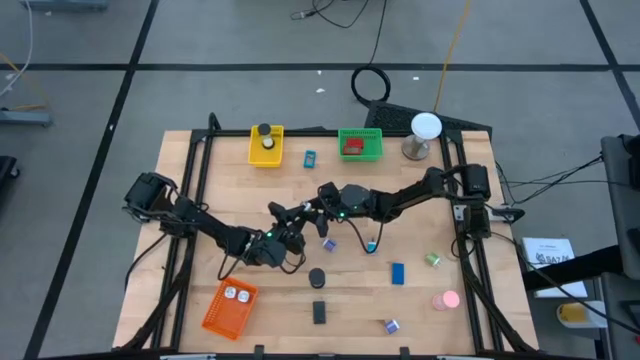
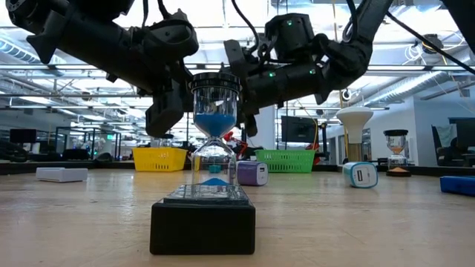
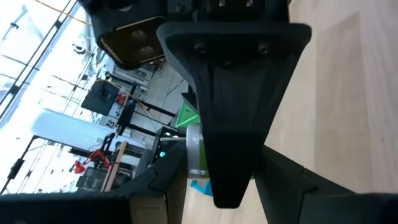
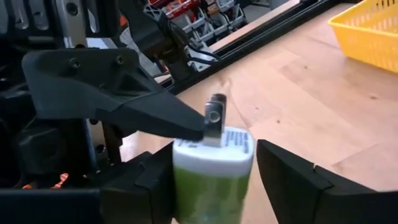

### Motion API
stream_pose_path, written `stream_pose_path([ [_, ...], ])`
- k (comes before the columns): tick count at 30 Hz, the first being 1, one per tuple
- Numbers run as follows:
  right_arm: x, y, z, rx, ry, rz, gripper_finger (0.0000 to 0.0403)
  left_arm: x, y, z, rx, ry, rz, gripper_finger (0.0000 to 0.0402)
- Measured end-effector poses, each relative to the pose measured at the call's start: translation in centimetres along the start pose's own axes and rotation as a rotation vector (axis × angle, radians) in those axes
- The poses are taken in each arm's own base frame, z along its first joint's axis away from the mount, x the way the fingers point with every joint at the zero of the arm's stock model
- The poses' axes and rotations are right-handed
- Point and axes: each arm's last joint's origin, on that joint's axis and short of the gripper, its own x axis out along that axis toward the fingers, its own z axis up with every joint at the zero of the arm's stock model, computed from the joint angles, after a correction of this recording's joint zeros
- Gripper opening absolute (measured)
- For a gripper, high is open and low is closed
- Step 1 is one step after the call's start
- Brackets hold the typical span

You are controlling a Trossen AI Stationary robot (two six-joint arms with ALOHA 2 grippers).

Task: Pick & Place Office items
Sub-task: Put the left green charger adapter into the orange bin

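Note:
A green plug-like piece [image 4: 211,177] with a white top and metal prongs [image 4: 214,118] is lifted above the wood table [image 1: 200,180], between my right gripper's [image 4: 214,186] two fingers. In the high view my right gripper [image 1: 305,212] reaches to the table's middle. My left gripper [image 1: 283,238] meets it there. One left finger [image 4: 124,93] points at the prongs. In the left wrist view the piece's pale end [image 3: 196,152] shows beside a right finger [image 3: 230,124], which stands between my left gripper's [image 3: 227,193] own fingers. My right gripper is closing on the green piece's body [image 4: 186,180] between its two fingers, one on each side. The piece stands with its prongs away from the wrist, clear of the table. My left gripper has one fingertip [image 4: 196,129] at the prongs; whether it touches them I cannot tell.
A yellow basket [image 1: 266,146] and a green basket [image 1: 360,144] stand at the far edge, an orange basket [image 1: 230,306] near left, a white ball on a stand [image 1: 424,133] far right. Loose pieces lie near right: a blue block [image 1: 398,273], a pink piece [image 1: 446,298]; a black block [image 1: 319,312] lies near the middle of the front edge.

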Motion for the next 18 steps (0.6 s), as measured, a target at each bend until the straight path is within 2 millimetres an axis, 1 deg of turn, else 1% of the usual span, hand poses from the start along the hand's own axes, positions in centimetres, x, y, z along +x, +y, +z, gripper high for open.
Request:
stream_pose_path([
  [3,0.0,0.0,0.1,-0.015,-0.008,0.004,0.0176,-0.1,0.0,0.0,0.006,0.001,0.006,0.0155],
  [7,0.0,0.1,0.1,-0.02,-0.011,0.006,0.0139,-0.2,-0.1,0.0,0.0,0.005,0.006,0.0156],
  [9,0.0,0.0,0.1,-0.026,-0.009,0.005,0.0127,-0.2,-0.1,0.0,-0.011,0.005,0.004,0.0165],
  [11,-0.1,0.0,0.0,-0.069,-0.006,0.004,0.0128,-0.3,-0.1,0.0,-0.043,0.0,0.002,0.0184],
  [14,-0.2,-0.1,-0.1,-0.138,-0.003,-0.001,0.0127,-0.7,0.0,0.1,-0.065,0.016,0.034,0.0224],
  [18,-0.7,-0.8,-0.7,-0.231,-0.003,-0.067,0.0127,-2.0,0.9,0.3,-0.089,0.027,0.055,0.0269],
])
